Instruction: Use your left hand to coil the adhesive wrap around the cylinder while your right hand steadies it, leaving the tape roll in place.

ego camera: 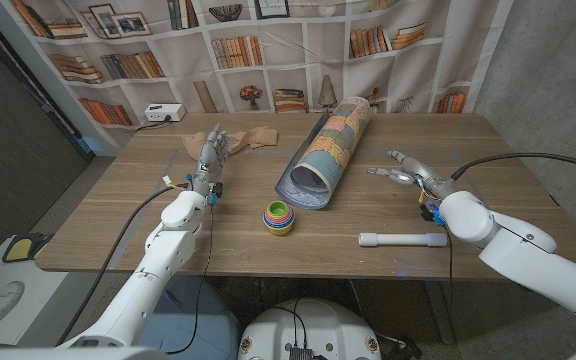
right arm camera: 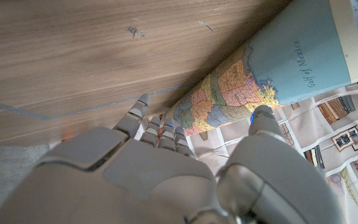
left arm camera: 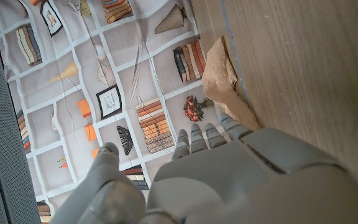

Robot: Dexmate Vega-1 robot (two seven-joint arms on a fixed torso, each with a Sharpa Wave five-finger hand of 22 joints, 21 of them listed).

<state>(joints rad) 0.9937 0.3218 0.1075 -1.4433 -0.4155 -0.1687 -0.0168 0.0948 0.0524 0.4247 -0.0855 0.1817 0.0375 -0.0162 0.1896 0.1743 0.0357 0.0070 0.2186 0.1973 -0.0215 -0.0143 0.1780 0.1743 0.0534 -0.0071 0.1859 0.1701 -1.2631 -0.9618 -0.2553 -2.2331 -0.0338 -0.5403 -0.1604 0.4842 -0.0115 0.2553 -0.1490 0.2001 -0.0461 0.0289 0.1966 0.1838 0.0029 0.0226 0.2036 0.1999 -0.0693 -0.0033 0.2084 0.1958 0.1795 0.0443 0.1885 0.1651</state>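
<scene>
On the table (ego camera: 118, 215), seen from the head, the map tube (ego camera: 328, 150) lies just past the middle, tilted toward one o'clock. At seven o'clock from the tube's near end sits a stack of cups (ego camera: 278, 217). The left hand (ego camera: 211, 152) stands at nine o'clock from the tube, fingers apart, holding nothing. The right hand (ego camera: 404, 170) waits at three o'clock, fingers spread, also holding nothing. Near it lies a white stick (ego camera: 402, 239). From the left wrist, that hand (left arm camera: 229, 180) points at a tan cloth (left arm camera: 225, 81). From the right wrist, the hand (right arm camera: 166, 174) reaches toward the tube (right arm camera: 260, 74).
</scene>
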